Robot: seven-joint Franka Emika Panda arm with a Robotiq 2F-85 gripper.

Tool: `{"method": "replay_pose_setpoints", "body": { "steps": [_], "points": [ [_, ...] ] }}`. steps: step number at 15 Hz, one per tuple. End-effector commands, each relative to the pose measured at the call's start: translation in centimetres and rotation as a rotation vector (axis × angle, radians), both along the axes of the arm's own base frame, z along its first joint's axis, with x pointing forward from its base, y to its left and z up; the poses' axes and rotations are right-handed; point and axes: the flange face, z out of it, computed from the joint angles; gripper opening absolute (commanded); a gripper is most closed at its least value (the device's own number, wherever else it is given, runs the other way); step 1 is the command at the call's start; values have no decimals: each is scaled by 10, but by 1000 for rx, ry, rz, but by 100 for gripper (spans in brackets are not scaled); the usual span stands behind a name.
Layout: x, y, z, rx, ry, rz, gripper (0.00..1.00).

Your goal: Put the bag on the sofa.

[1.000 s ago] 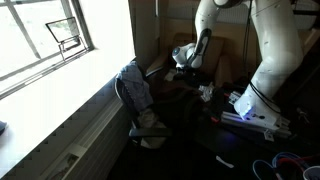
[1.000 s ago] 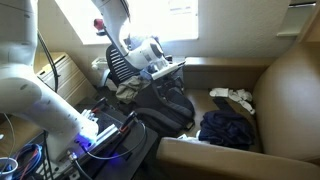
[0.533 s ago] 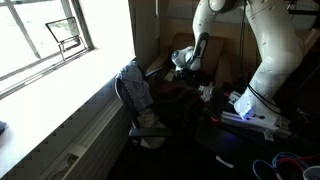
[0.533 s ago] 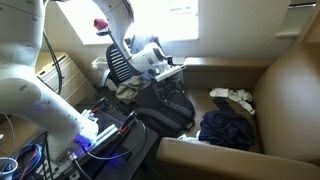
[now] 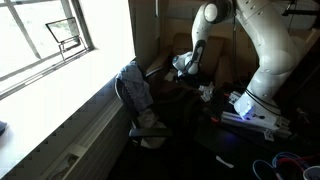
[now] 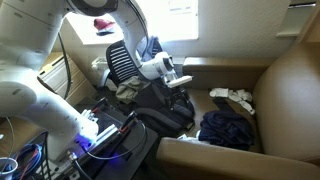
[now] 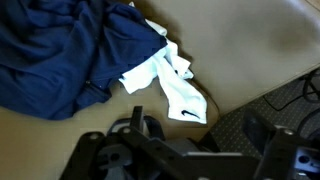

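Since the earlier frame, the gripper (image 6: pixel 178 80) has swung toward the sofa (image 6: pixel 285 90), jaws spread and empty. Expect the bag (image 6: pixel 165 108) to sag; pinch a raised top fold.

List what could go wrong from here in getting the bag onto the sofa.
The gripper is open and empty. The floppy black bag may sag or slip from a pinch on loose fabric.
The sofa seat already holds a dark blue garment and a white cloth, so the bag could land on them and slide off.
The swivel chair stands close by and might get bumped.
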Motion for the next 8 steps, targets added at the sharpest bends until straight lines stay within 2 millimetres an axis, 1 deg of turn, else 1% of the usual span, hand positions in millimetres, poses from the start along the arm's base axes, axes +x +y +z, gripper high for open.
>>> {"method": "replay_pose_setpoints", "body": {
  "steps": [1, 3, 4, 5, 6, 8],
  "points": [
    [4, 1, -8, -19, 4, -7, 100],
    [8, 6, -16, -39, 6, -6, 100],
    [6, 8, -15, 12, -5, 17, 100],
    [1, 9, -14, 69, 64, 94, 100],
    [3, 6, -15, 86, 64, 145, 100],
    [10, 6, -20, 140, 103, 231, 100]
  ]
}}
